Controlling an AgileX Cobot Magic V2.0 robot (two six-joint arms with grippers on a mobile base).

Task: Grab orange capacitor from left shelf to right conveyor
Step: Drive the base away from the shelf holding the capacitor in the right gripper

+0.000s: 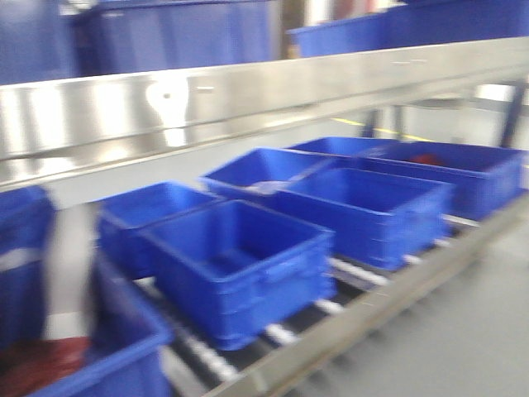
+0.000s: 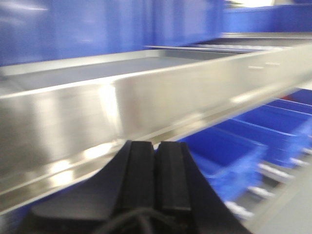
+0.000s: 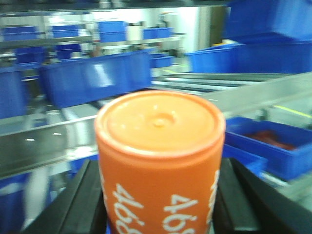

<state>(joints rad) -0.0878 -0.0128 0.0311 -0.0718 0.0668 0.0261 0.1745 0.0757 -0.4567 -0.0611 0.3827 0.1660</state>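
Blurred warehouse shelving fills every view: a shiny steel rail of the left shelf point(image 1: 248, 91) crosses the upper part of the front view, and blue bins point(image 1: 240, 265) sit in rows on white rollers point(image 1: 359, 273) below it. In the lower centre of the right wrist view stands the orange capacitor point(image 3: 161, 161). It is an upright, smooth orange cylinder with a flat, rimmed top, a small dimple in the middle, and white digits on its side, cut off by the lower frame edge. The right end effector point(image 3: 163, 207) clamps it, black fingers point(image 3: 80, 204) pressed against both sides. The left end effector point(image 2: 156, 170), at the bottom of its view below the rail, has its black pads pressed together, nothing between them.
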